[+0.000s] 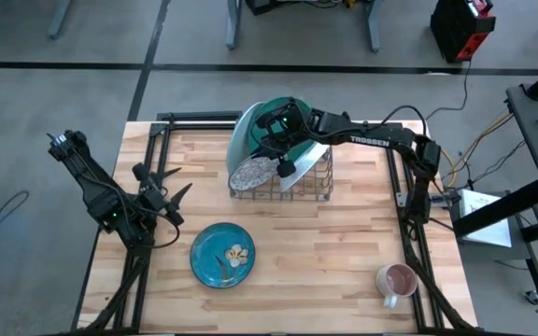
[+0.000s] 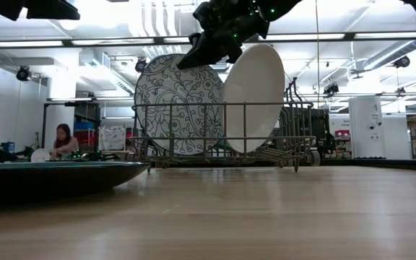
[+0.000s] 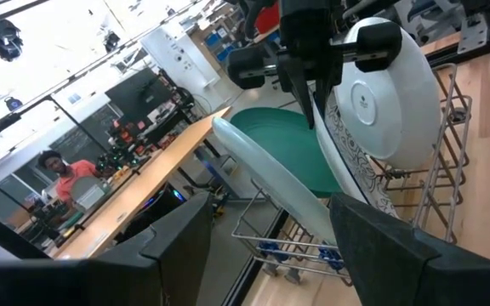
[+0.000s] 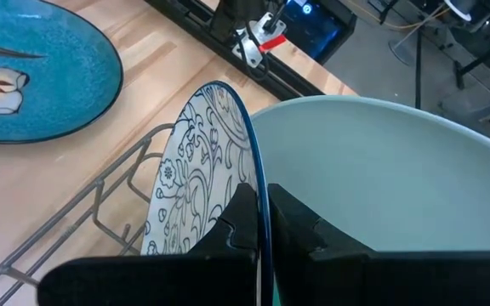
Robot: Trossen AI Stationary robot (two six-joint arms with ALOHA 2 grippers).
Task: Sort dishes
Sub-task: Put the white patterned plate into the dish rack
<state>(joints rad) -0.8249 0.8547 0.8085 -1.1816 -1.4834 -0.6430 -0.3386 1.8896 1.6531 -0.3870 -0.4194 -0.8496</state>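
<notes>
The blue-and-white speckled dish [image 2: 179, 105] stands on edge in the metal wire rack [image 1: 318, 191], with its lower edge down among the wires. It also shows in the right wrist view [image 4: 198, 187]. My right gripper [image 4: 260, 223] is over the rack, shut on this dish's top rim. The white plate [image 2: 255, 97] leans in the rack beside it. The dark teal-green plate [image 1: 271, 116] and the pale mint plate [image 1: 239, 140] stand on edge behind it. My left gripper [image 1: 168, 198] is open and empty at the table's left. My right gripper pinches the speckled dish's top rim [image 4: 255, 174] between its two fingers, one on the patterned face and one on the other face. The fingers come from above, slanting down. The dish stands nearly upright with its lower part inside the rack.
A turquoise plate with a flower [image 1: 222, 254] lies flat on the table near the front, left of centre. A pink mug [image 1: 396, 279] stands at the front right. A person [image 2: 62, 141] sits in the room beyond the table.
</notes>
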